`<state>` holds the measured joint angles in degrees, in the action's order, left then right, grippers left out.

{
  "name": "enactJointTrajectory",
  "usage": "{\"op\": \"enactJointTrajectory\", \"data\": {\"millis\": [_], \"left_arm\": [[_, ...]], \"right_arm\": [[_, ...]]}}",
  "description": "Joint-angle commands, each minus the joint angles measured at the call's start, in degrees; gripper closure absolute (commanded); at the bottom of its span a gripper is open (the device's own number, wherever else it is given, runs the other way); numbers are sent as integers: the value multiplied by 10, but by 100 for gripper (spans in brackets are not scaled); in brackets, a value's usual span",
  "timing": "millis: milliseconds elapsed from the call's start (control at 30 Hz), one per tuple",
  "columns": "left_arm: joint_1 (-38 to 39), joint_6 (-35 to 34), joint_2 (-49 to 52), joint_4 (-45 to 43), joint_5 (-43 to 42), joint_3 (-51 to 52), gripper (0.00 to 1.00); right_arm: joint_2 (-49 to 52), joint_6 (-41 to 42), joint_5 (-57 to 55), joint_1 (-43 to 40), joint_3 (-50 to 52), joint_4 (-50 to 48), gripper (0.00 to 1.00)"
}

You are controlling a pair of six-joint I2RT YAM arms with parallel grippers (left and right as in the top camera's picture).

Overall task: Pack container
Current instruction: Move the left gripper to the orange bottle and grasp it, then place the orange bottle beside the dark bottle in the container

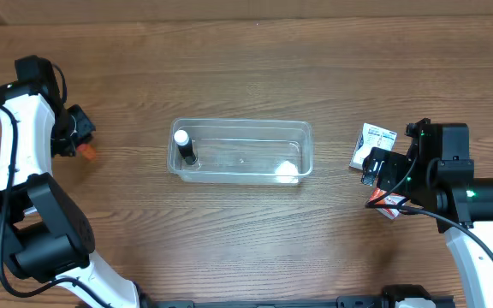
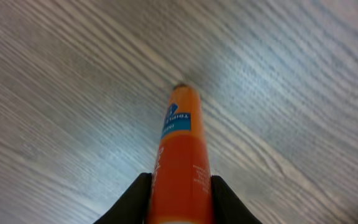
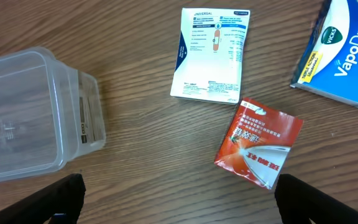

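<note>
The clear plastic container (image 1: 238, 124) sits mid-table and holds a small dark bottle with a white cap (image 1: 183, 145) at its left end. My left gripper (image 1: 80, 141) is at the far left, shut on an orange tube (image 2: 182, 149) with a blue label, held above the wood. My right gripper (image 3: 179, 202) is open and empty, right of the container (image 3: 30, 118). A red packet (image 3: 260, 142) lies on the table near its right finger.
A white printed packet (image 3: 211, 55) and a blue Vicks VapoDrops box (image 3: 344, 53) lie on the table to the right of the container. In the overhead view the white packet (image 1: 377, 139) and red packet (image 1: 389, 204) lie beside the right arm.
</note>
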<state>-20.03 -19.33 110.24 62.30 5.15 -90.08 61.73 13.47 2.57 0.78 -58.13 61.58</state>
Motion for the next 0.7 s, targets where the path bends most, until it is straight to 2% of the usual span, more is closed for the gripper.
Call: {"op": "enactJointTrajectory", "data": {"millis": [0,167,367,500,667], "left_arm": [[-4,5,-24,18,-47,-4,96],[42,8,-149,36,-67,-4,96],[164,23,-290,78,-71,-4,96],[246,26,-304,121,-71,-4,96],[291,26,-274,146,-71,2,96]], "right_arm": [[-3,3,1,-2,-15,-1,0],[-3,3,1,-2,-15,-2,0],[-3,3,1,-2,-15,-2,0],[-3,3,1,-2,-15,-1,0],[-3,3,1,-2,-15,-1,0]]}}
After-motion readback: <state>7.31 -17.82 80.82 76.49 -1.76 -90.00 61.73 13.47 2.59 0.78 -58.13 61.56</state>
